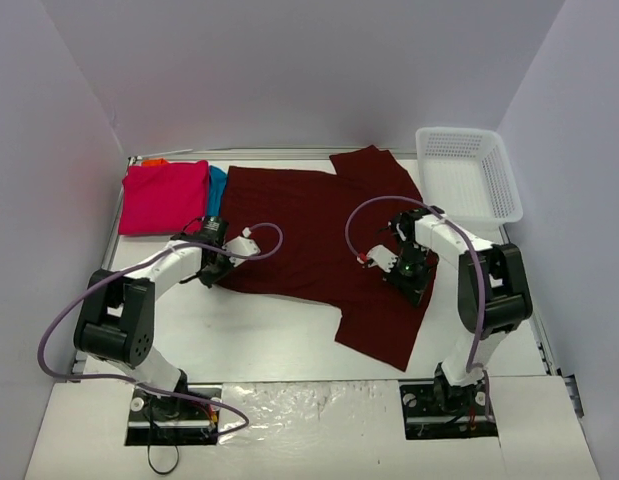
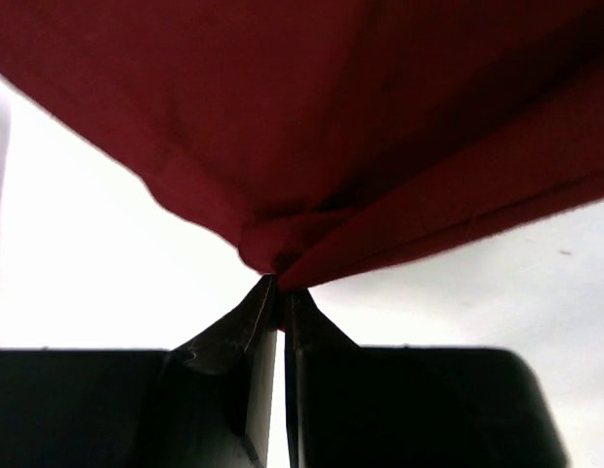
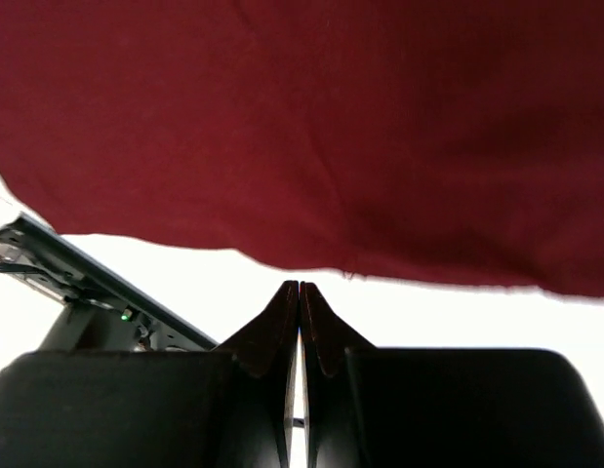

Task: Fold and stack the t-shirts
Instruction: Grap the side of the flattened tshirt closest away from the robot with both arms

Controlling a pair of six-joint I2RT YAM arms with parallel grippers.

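While the maroon t-shirt (image 1: 299, 225) lies on the bench (image 1: 269, 340), the left end effector (image 2: 279, 285) pinches its bunched edge.
And the right end effector (image 3: 300, 289) is squeezed shut right at the hem.

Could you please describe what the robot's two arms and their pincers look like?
The left arm and right arm are white tubular links with black joint housings, each trailed by a looping lilac cable. The left pincer and right pincer have two dark, wedge-shaped fingers tapering to points.
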